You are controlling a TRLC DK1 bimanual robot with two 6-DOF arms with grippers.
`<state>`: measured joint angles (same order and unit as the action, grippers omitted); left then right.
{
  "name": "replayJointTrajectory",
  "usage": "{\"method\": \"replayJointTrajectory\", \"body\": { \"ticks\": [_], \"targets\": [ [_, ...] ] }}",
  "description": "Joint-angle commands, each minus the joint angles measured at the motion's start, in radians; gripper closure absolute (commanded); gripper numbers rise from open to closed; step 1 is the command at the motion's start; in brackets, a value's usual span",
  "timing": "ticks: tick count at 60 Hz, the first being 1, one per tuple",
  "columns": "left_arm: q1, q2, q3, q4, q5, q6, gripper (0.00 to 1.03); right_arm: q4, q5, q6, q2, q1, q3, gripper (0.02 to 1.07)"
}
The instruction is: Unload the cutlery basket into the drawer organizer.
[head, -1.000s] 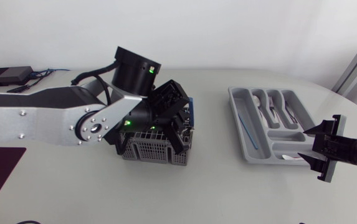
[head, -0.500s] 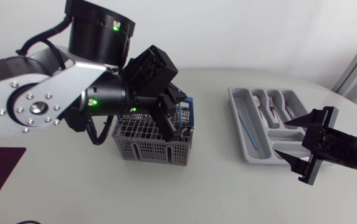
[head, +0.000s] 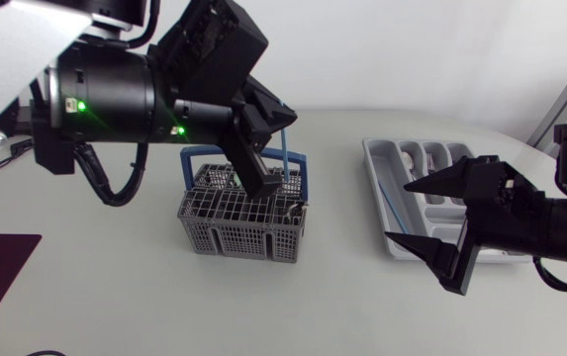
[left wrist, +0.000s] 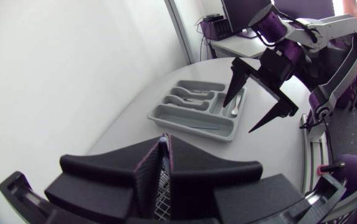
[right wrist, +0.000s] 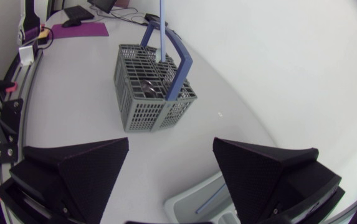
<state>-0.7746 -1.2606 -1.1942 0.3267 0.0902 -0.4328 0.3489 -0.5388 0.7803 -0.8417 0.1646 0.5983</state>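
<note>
Left fingers (head: 250,166) higher now, tight on half-hidden blue straw (right wrist: 161,28); right fingers (head: 443,182) wide.

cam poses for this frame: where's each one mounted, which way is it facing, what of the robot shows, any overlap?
Head: fixed above the table, looking down on basket and organizer; both arms show, entering from the sides.
Left wrist: on the left arm's last link, facing across to organizer and open right gripper; own left gripper at lower edge, shut on a blue stick.
Right wrist: on the right arm's last link, facing the basket; own gripper at lower edge.
Shared: both wrist views show the organizer.
</note>
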Motion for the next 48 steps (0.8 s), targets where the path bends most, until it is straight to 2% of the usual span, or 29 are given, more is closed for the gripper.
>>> {"method": "replayJointTrajectory", "body": {
  "ticks": [1, 14, 26, 34, 48],
  "targets": [
    [-0.011, 0.02, -0.047, 0.025, 0.016, 0.042, 0.83, 0.015, -0.015, -0.113, -0.003, 0.055, 0.043, 0.1],
    [-0.002, -0.008, -0.082, 0.083, 0.134, 0.112, 0.83, 0.015, -0.046, -0.233, -0.074, 0.176, 0.115, 0.12],
    [0.005, -0.056, -0.099, 0.11, 0.253, 0.166, 0.83, 0.012, -0.093, -0.286, -0.148, 0.21, 0.17, 0.16],
    [0.005, -0.082, -0.1, 0.114, 0.292, 0.178, 0.83, 0.007, -0.13, -0.296, -0.183, 0.211, 0.182, 0.17],
    [0.008, -0.123, -0.108, 0.114, 0.35, 0.2, 0.83, -0.027, -0.161, -0.312, -0.247, 0.246, 0.182, 0.37]
  ]
}}
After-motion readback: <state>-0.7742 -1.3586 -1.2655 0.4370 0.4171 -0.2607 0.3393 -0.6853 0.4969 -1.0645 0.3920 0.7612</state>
